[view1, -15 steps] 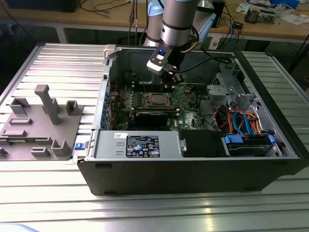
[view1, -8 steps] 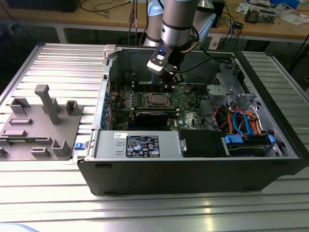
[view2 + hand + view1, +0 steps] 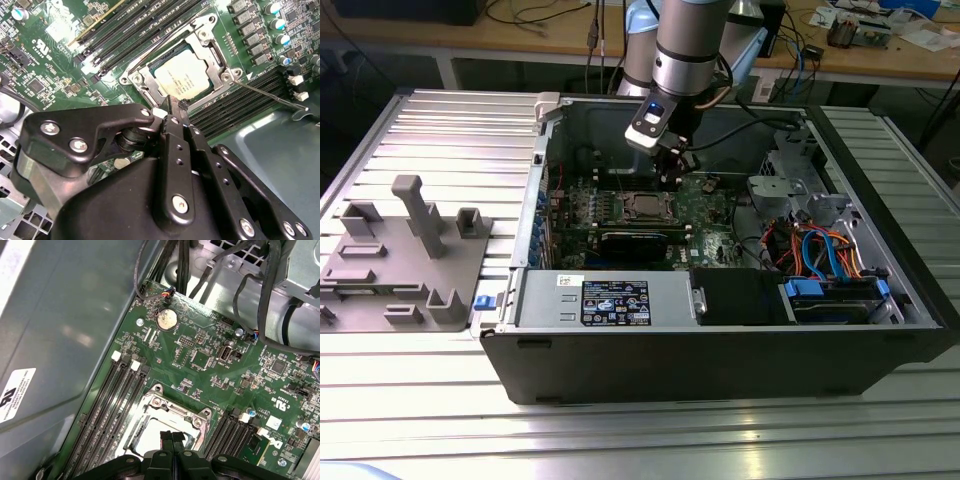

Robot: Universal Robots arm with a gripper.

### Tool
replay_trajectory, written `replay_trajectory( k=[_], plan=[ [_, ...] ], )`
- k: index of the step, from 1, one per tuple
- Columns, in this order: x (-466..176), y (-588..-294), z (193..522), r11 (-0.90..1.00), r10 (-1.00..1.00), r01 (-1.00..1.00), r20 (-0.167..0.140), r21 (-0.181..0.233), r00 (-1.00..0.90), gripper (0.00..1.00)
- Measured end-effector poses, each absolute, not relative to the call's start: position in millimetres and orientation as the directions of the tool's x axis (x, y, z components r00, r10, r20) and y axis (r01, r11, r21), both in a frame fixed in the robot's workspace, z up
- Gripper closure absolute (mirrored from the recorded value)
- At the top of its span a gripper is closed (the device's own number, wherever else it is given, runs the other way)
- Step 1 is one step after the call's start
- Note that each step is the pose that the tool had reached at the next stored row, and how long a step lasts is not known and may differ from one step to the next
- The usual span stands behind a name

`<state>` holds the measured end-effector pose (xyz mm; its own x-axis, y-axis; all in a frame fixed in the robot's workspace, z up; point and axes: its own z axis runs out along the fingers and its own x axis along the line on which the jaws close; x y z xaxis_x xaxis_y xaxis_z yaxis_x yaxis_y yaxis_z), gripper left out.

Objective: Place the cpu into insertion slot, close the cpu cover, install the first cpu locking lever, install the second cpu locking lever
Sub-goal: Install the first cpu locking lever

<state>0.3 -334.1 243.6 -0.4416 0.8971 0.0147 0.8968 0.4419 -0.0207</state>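
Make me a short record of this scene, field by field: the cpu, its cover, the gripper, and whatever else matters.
cpu: flat on the motherboard, silver top showing
cpu cover: down over the cpu, framing it
gripper: fingers together, tip at the cover's edge; contact unclear
locking lever: thin rod running out from the cover's corner; latching unclear
computer case: open, on a ribbed metal table

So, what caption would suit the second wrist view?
Shut gripper at the edge of the cover, cpu seated beneath its window.
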Motion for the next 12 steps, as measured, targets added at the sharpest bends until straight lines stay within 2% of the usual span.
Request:
replay_trajectory(
  k=[12],
  plan=[
    [0.3, -334.2, 243.6, 0.463, 0.886, 0.886, 0.015, -0.021, -0.463, 0.89]
  ],
)
